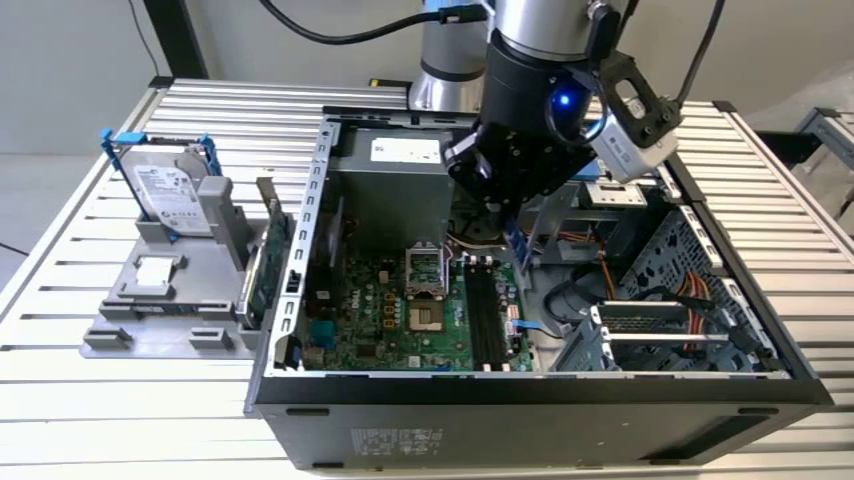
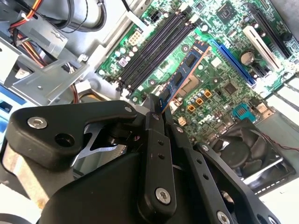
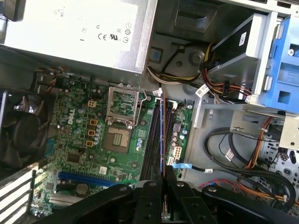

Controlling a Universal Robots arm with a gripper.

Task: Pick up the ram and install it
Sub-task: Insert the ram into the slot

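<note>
End effector (image 2: 157, 108) around thin blue ram (image 2: 185, 71)

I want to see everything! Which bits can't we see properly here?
1. Ram stick: its held end, second wrist view, hidden by the pincer.
2. Its chips, first wrist view: stick is edge-on.
3. Its top, exterior view: behind the pincer.
4. Fan, second wrist view: partly behind the pincer.

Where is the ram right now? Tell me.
In the second wrist view the gripper holds the ram above the motherboard, near its black memory slots.
</note>
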